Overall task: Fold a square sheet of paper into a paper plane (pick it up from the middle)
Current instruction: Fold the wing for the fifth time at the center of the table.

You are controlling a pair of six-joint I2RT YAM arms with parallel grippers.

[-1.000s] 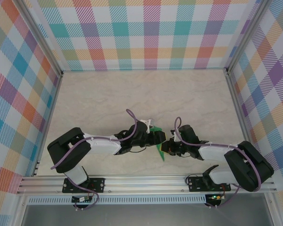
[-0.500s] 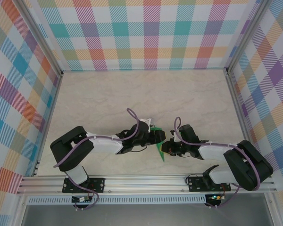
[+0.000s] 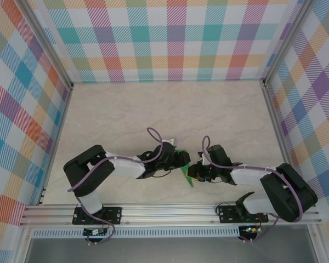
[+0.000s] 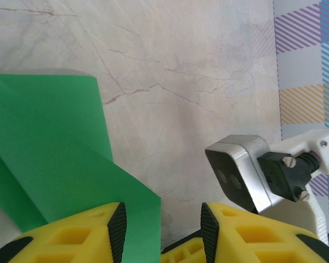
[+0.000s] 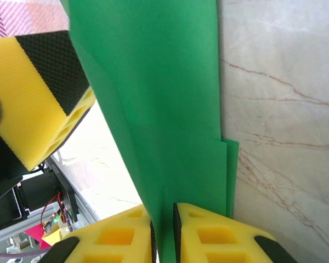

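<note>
The bright green sheet of paper (image 3: 186,175) is partly folded, creased diagonally, with layered edges. From above it reads as a narrow strip near the front middle of the surface (image 3: 126,109). One end is pinched between the right fingers (image 5: 219,238).

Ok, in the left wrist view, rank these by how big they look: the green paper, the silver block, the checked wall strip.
1. green paper: by far the largest, though it lies beyond the fingertips.
2. checked wall strip.
3. silver block: smallest.
</note>
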